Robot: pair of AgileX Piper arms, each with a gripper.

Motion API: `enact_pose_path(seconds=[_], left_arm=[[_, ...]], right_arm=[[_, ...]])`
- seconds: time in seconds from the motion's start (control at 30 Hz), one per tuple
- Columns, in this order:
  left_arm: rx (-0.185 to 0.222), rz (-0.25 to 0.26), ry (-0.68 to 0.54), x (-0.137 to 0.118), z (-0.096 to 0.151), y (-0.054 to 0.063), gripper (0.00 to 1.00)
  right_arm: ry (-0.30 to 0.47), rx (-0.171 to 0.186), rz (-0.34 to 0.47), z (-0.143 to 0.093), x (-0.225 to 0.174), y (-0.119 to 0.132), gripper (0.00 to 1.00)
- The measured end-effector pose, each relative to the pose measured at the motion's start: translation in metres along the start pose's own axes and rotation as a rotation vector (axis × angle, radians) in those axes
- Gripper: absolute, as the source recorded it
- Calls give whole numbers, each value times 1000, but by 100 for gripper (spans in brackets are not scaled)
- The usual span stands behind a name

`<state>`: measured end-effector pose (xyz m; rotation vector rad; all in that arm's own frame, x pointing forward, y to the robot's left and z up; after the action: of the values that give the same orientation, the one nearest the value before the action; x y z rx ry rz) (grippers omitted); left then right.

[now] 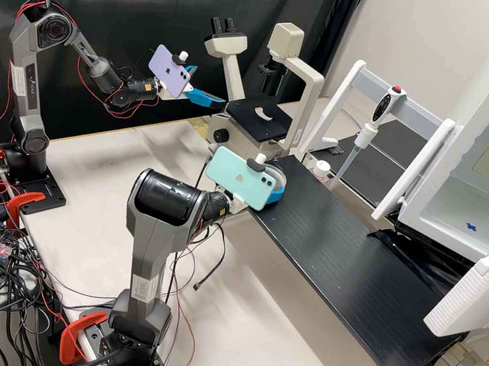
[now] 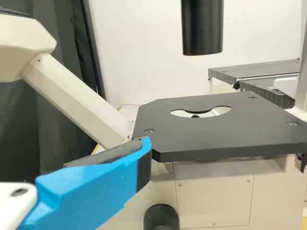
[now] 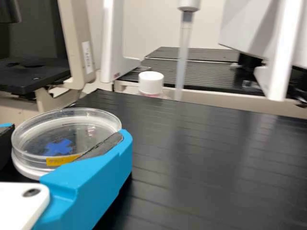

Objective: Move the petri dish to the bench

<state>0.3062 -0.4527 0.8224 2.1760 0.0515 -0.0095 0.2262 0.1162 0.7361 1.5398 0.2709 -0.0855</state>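
Within right gripper — petri dish, nearly level, flat face up

Petri dish in right tool, by mint phone | left tool near microscope | pipette on rack

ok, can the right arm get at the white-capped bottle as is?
Probably not: its pincer already has the dish between its fingers. Otherwise the way looks free, over the black platform to the bottle just past its edge.
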Motion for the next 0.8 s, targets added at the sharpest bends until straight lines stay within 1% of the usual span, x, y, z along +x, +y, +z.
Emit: enact_pose_path(seconds=[0.03,0.17,0.27,0.4,0.47,0.57,0.6,0.7,0.77,0.8], left_arm=[[0,0,0,0,0,0,100],[0,0,0,0,0,0,100],[0,0,0,0,0,0,100],[0,0,0,0,0,0,100],[0,0,0,0,0,0,100],[0,0,0,0,0,0,100],[0,0,0,0,0,0,100],[0,0,0,0,0,0,100],[0,0,0,0,0,0,100],[0,0,0,0,0,0,100]], right_arm=[[-1,-1,6,1,-1,1,100],[10,2,20,1,-6,4,100],[25,-3,37,-2,-8,7,100],[46,-24,47,-6,-10,8,100],[57,-46,48,-8,-10,8,100],[71,-57,45,-11,-12,7,100],[77,-66,46,-12,-13,8,100],[92,-71,59,-15,-15,11,100],[108,-64,71,-18,-20,15,100],[113,-67,79,-19,-22,17,100]])
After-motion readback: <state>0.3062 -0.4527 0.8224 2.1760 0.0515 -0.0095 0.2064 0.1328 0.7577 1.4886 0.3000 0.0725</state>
